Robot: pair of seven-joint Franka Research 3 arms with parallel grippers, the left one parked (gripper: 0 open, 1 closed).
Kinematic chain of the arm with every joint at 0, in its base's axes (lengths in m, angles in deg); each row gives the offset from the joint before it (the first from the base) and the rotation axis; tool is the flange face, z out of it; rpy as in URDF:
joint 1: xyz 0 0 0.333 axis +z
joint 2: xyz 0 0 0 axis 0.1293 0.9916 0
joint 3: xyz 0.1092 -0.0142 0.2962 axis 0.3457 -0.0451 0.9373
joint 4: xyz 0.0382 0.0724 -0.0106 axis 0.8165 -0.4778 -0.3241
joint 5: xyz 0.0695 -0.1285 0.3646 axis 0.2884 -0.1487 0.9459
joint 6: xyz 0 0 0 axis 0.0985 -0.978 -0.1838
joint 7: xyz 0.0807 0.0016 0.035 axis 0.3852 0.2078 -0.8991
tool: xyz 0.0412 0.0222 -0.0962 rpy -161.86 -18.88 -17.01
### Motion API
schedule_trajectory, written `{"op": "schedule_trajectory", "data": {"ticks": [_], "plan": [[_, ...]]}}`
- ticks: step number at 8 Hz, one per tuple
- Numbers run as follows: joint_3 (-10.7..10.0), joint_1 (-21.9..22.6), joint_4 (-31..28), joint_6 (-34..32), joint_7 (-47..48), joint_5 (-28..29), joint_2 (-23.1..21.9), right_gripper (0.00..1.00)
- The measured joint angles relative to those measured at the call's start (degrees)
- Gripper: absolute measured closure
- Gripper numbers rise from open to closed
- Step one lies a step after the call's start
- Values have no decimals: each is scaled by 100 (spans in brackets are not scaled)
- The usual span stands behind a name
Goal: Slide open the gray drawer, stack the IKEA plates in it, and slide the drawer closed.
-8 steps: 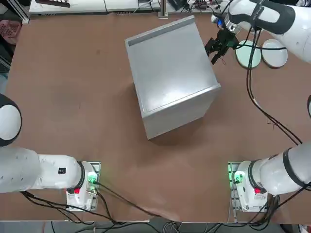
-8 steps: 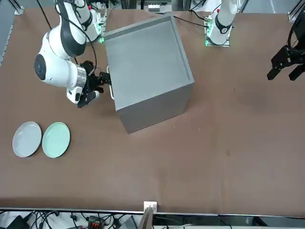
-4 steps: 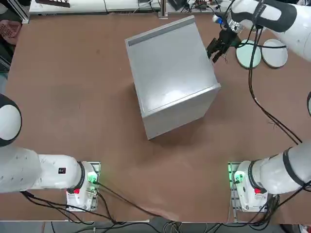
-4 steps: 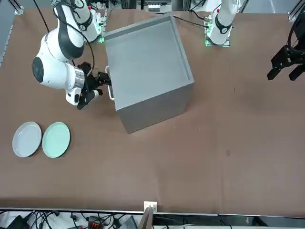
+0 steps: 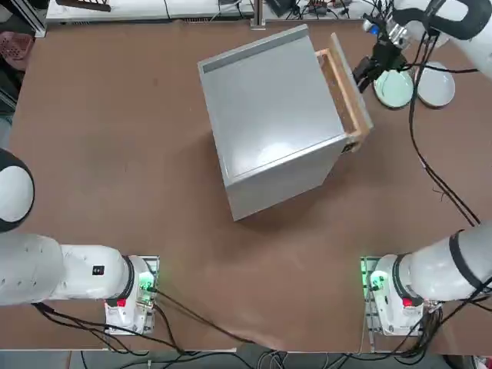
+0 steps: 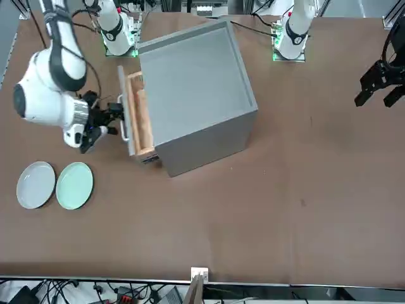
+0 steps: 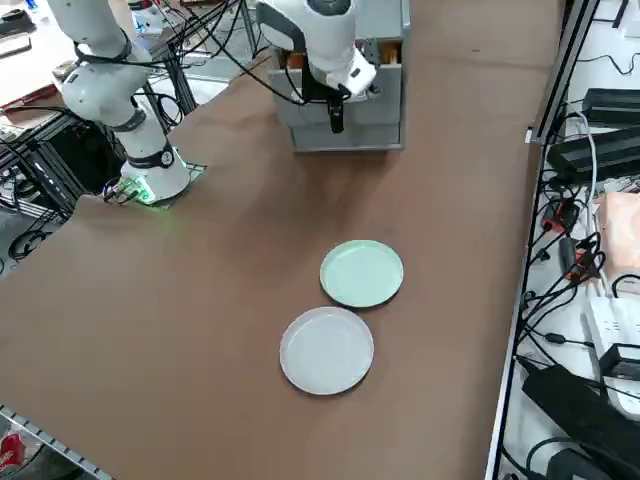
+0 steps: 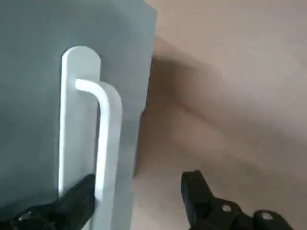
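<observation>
Against the right side of the gray cabinet (image 5: pixel 269 115), the drawer (image 5: pixel 347 100) stands partly pulled out, its light-wood sides showing between the gray front panel and the cabinet body. From the front camera the drawer (image 6: pixel 136 123) juts toward the plates' side of the table, and the white handle (image 6: pixel 122 120) runs along its gray front.

Just beside that front panel sits the right gripper (image 5: pixel 365 68), level with the handle. The wrist camera shows the gripper (image 8: pixel 139 199) with its jaws spread wide: one dark finger (image 8: pixel 76 199) lies against the lower end of the white handle (image 8: pixel 103 134), next to the handle's flat white base, while the other finger (image 8: pixel 194 189) hangs out over the bare brown table, well off the drawer. Nothing is clamped between them; the handle sits at the inner side of one finger only. From the front camera the gripper (image 6: pixel 101 120) reaches toward the handle from the white arm's wrist.

Farther right of the drawer, the two plates lie flat on the table (image 5: pixel 115 154), side by side and nearly touching. The mint green plate (image 5: pixel 395 87) is the one closer to the drawer, and the gray-white plate (image 5: pixel 434 84) lies beyond it. From the right side camera the green plate (image 7: pixel 362 273) lies between the cabinet and the white plate (image 7: pixel 327 350), both empty and apart from the gripper (image 7: pixel 335 115).
</observation>
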Motion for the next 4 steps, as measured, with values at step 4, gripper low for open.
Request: {"op": "schedule_trajectory", "data": {"ticks": [4], "plan": [[5,-560,390,-447,-502,-487,189,0]]}}
